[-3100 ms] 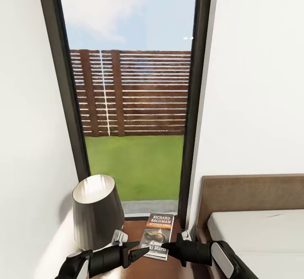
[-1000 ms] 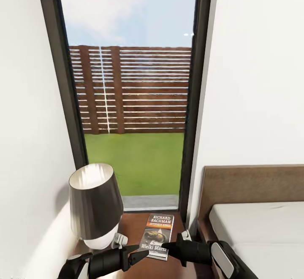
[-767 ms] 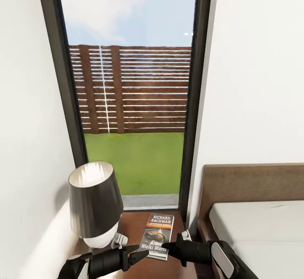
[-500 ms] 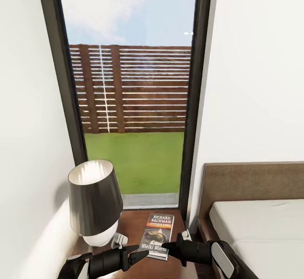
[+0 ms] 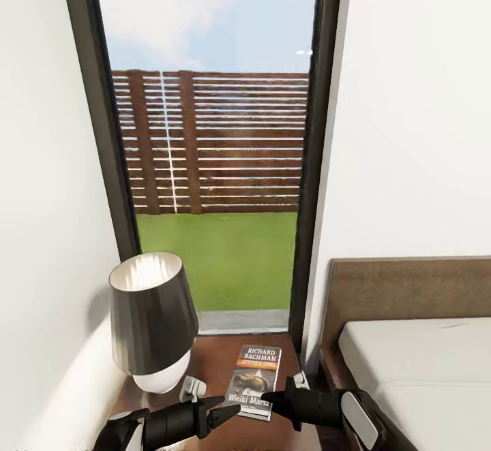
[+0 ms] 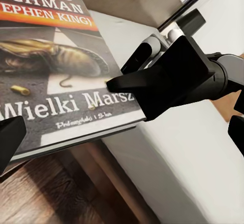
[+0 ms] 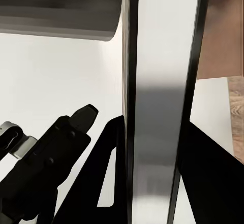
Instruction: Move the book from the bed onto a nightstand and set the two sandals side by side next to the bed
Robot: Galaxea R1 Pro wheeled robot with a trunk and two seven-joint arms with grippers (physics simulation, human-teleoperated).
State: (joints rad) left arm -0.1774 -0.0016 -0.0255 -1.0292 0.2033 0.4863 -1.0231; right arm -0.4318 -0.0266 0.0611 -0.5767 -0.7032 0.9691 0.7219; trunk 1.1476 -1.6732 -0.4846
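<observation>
Your left arm: a glossy black, rounded forearm housing with a white-grey panel near the elbow end, tapering to the left hand (image 5: 228, 413), whose fingers are black and wedge-shaped. Your right arm: the same black cylindrical casing, with a pale grey oval plate on its outer side. Your right hand (image 6: 119, 84) ends in matte black, angular fingers (image 6: 168, 76) on a black cylindrical wrist, with a small silver-grey metal fitting behind them.
</observation>
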